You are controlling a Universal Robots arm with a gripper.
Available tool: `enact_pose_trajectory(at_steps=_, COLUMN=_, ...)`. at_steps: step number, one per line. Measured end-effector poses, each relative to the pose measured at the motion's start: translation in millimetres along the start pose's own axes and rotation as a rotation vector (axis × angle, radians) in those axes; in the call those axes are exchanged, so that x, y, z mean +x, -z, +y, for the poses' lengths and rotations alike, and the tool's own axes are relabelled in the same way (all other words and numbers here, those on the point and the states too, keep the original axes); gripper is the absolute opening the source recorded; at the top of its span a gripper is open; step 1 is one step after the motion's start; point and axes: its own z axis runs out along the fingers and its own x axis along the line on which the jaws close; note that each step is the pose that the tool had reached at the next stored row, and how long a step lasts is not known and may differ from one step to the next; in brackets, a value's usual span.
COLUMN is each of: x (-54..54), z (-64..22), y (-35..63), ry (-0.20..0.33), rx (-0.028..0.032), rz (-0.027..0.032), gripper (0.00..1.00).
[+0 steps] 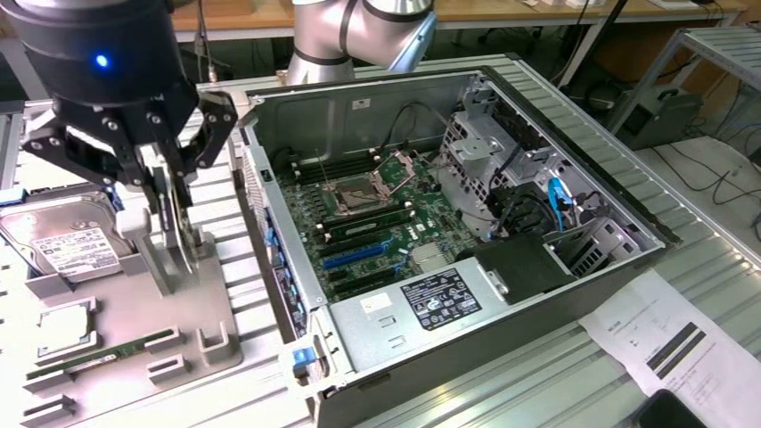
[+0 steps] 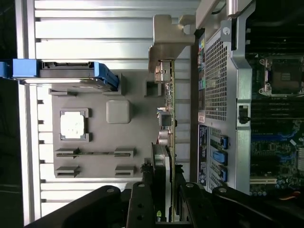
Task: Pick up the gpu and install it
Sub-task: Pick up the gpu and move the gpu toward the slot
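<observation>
The gpu (image 1: 178, 254) hangs on edge above the grey parts fixture (image 1: 131, 312), at the exterior view's left beside the open computer case (image 1: 285, 294). My gripper (image 1: 170, 223) holds it up, with one finger on each side of the card, shut on it. In the wrist view the gpu (image 2: 170, 118) appears edge-on, with its silver bracket (image 2: 166, 45) at the end far from my gripper (image 2: 166, 204). The black fingers (image 2: 140, 204) press against its fan side and its board side. The motherboard's blue slots (image 1: 356, 254) lie inside the case.
On the fixture lie a silver hard drive (image 1: 66, 241), a CPU (image 1: 66, 325) and a green RAM stick (image 1: 107, 352). The case's perforated rear wall (image 2: 216, 71) stands close beside the card. A black power supply (image 1: 434, 299) and a paper sheet (image 1: 672, 334) are at the exterior view's right.
</observation>
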Motion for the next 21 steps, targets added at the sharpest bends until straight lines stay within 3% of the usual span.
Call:
enact_pose_trajectory(at_steps=6, x=-0.6, z=0.6, y=28.4, ry=0.0, rx=0.002, rz=0.0, gripper=0.27)
enact_pose_trajectory(at_steps=12, x=-5.8, z=1.2, y=29.2, ry=0.0, rx=0.002, rz=-0.0001, gripper=0.27)
enact_pose_trajectory(at_steps=21, x=-46.0, z=1.5, y=28.2, ry=0.0, rx=0.002, rz=-0.0002, gripper=0.27)
